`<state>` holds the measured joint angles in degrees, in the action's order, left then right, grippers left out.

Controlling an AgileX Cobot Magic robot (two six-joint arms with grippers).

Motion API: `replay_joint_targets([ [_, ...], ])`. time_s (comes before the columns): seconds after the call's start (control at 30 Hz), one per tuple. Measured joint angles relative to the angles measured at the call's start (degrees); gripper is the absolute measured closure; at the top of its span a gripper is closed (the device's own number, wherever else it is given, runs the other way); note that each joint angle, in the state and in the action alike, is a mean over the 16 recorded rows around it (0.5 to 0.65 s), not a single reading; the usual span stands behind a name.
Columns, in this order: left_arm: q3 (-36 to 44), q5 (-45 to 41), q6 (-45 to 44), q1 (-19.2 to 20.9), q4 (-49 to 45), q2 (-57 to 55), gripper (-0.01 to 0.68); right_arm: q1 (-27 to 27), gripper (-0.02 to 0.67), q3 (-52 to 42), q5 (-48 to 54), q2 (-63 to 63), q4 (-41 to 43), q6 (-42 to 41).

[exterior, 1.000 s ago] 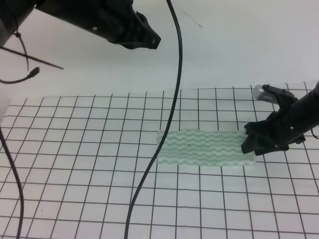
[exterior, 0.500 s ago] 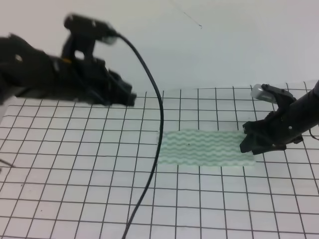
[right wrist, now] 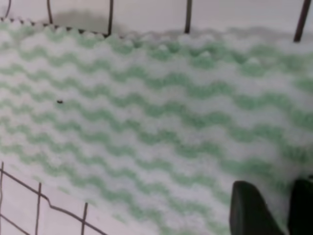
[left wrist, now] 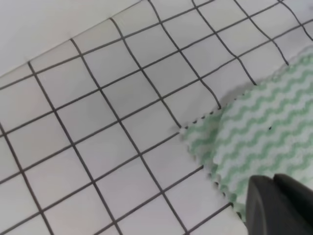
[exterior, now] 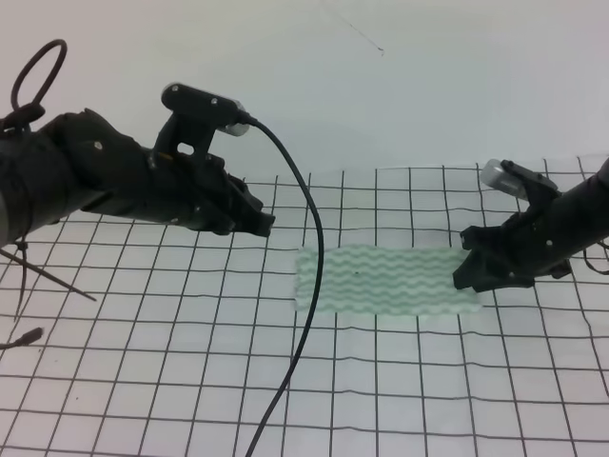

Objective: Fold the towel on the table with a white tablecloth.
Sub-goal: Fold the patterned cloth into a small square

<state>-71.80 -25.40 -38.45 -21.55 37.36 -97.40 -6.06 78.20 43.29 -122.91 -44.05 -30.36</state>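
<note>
The towel (exterior: pixel 385 279), pale with wavy mint-green stripes, lies flat on the white tablecloth (exterior: pixel 190 362) with its black grid, which covers the table. My left gripper (exterior: pixel 265 223) hovers just behind and left of the towel's far left corner. In the left wrist view that corner (left wrist: pixel 254 127) is at the right, and the dark fingertips (left wrist: pixel 279 205) sit together at the bottom right. My right gripper (exterior: pixel 468 271) is down on the towel's right edge. In the right wrist view its fingers (right wrist: pixel 250 208) stand close together on the towel (right wrist: pixel 146 122).
A black cable (exterior: pixel 304 286) hangs from the left arm across the towel's left end and down toward the front edge. A thin rod and wire (exterior: pixel 48 276) lie at the far left. A white wall (exterior: pixel 400 86) rises behind the table.
My left arm has come down from high at the back to just above the table near the towel's far left corner. The right gripper has stayed at the towel's right edge.
</note>
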Motion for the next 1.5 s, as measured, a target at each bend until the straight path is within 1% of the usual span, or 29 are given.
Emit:
replay_joint_targets([
  [0.17,0.0,-0.6,-0.5,0.0,-0.1,-0.3,0.610,0.0,0.576,0.0,0.4,0.3,-0.8,-0.7],
  [0.33,0.0,-1.4,-0.6,0.0,-0.2,-0.4,0.516,0.0,0.637,0.0,0.9,2.0,-0.9,-1.4],
  [0.4,0.0,-1.8,-0.5,0.0,-0.2,-0.4,0.476,-0.2,0.648,0.0,1.2,2.8,-0.9,-1.6],
  [0.53,0.0,-2.3,-0.4,0.0,-0.1,-0.4,0.399,-0.8,0.649,0.0,1.6,4.3,-1.2,-2.1],
  [0.67,-0.1,-2.5,-0.4,0.0,-0.1,-0.4,0.360,-2.0,0.649,0.0,1.2,5.3,-1.9,-2.7],
  [0.8,-0.2,-2.5,-0.4,0.0,-0.1,-0.4,0.348,-3.9,0.649,0.0,-0.2,5.6,-3.7,-4.0],
  [1.13,-0.6,-2.6,-0.4,0.2,-1.4,-0.4,0.346,-9.2,0.649,0.0,-5.4,5.2,-11.1,-9.1],
  [1.3,-0.6,-2.7,0.0,1.0,-2.2,-0.4,0.346,-11.0,0.649,0.3,-6.7,4.7,-15.2,-11.9],
  [1.5,-0.6,-3.1,0.8,2.5,-2.8,-0.4,0.345,-13.0,0.649,1.6,-6.7,3.5,-18.2,-14.1],
])
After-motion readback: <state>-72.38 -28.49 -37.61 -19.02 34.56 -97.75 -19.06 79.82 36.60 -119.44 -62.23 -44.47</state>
